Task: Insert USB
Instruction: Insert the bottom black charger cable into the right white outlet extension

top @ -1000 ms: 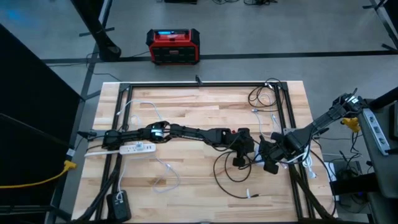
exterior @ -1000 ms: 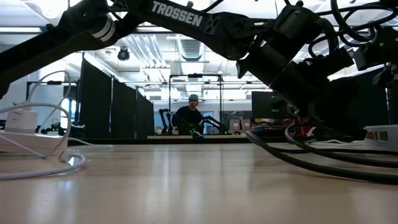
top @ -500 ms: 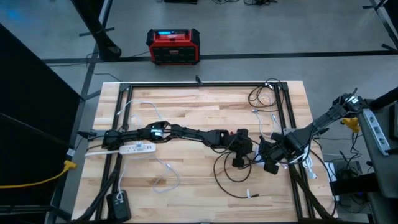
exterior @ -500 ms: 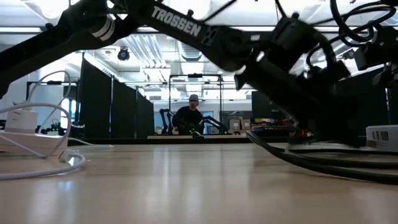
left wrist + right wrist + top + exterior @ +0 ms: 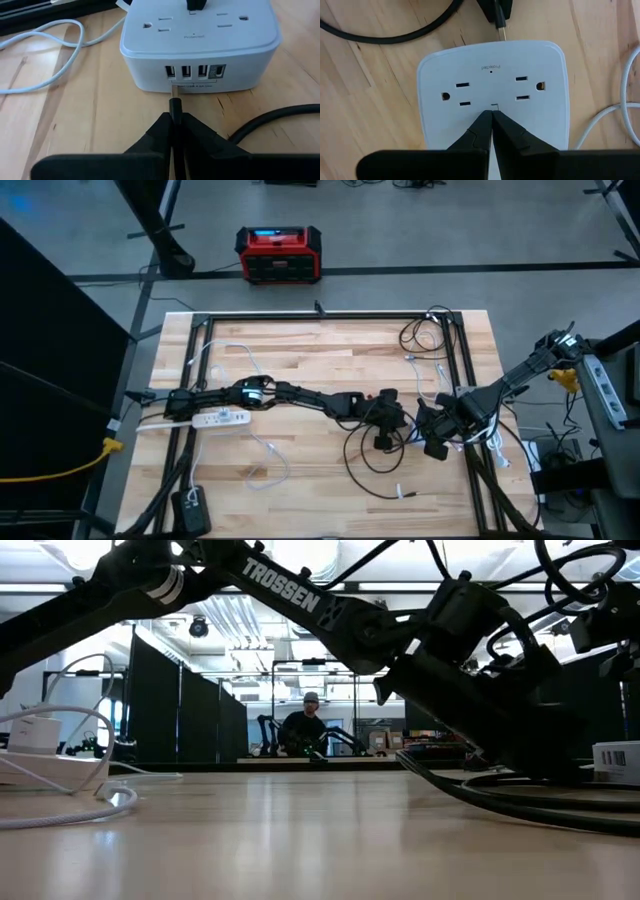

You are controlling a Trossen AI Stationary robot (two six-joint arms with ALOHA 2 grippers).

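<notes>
Left gripper [image 5: 175, 131], jaws clamped on the USB plug [image 5: 175, 102], holds its long axis pointing straight ahead at the leftmost port of the white power hub [image 5: 200, 47] on the worktop [image 5: 75, 120], tip at the port mouth, slightly low; right gripper [image 5: 492, 119], jaws closed, presses the hub's top.
</notes>
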